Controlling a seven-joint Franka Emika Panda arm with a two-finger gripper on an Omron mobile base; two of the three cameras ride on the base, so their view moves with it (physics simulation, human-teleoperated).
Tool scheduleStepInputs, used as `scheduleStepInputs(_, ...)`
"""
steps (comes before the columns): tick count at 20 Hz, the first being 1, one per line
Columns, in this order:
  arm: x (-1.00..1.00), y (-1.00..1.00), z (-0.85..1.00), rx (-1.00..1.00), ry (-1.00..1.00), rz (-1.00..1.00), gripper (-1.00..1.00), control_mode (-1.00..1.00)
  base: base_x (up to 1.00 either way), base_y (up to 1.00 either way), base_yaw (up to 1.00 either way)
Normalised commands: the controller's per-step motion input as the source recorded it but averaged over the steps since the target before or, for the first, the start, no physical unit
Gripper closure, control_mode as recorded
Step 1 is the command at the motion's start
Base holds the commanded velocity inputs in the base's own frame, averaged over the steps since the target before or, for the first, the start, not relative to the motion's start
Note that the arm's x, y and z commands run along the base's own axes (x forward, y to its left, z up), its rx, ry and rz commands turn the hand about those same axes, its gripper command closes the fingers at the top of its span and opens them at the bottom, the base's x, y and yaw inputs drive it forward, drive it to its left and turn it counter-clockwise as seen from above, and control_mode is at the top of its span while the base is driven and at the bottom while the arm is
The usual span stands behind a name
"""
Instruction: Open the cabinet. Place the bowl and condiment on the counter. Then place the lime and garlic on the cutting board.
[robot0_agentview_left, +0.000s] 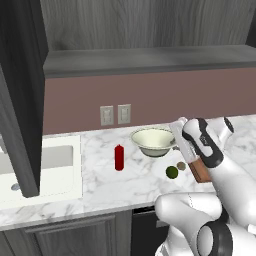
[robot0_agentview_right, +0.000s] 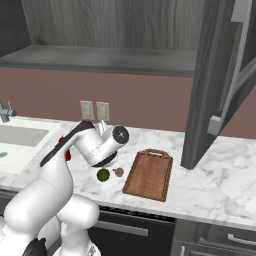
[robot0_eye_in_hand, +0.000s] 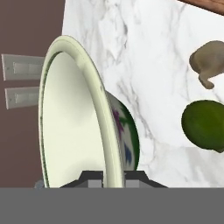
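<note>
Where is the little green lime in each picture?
Left base view: the lime lies on the counter, low and right of middle, beside the arm.
Right base view: the lime is left of middle, left of the cutting board.
Hand view: the lime sits at the right edge.
Shared landmark: the garlic lies right beside the lime every time.

cream bowl (robot0_agentview_left: 153, 141) on the marble counter (robot0_agentview_left: 100, 180), red condiment (robot0_agentview_left: 119, 157) left, lime (robot0_agentview_left: 172, 172) in front
</note>
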Motion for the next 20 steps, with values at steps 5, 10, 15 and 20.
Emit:
scheduleStepInputs(5,0.13,0.00,-0.20,0.00,0.00,0.00,1.00,-1.00,0.00,0.00,0.00)
scheduleStepInputs(10,0.25,0.00,-0.14,0.00,-0.01,0.00,1.00,-1.00,0.00,0.00,0.00)
scheduleStepInputs(15,0.30,0.00,-0.11,0.00,0.00,0.00,1.00,-1.00,0.00,0.00,0.00)
scheduleStepInputs(20,0.25,0.00,-0.19,0.00,0.00,0.00,1.00,-1.00,0.00,0.00,0.00)
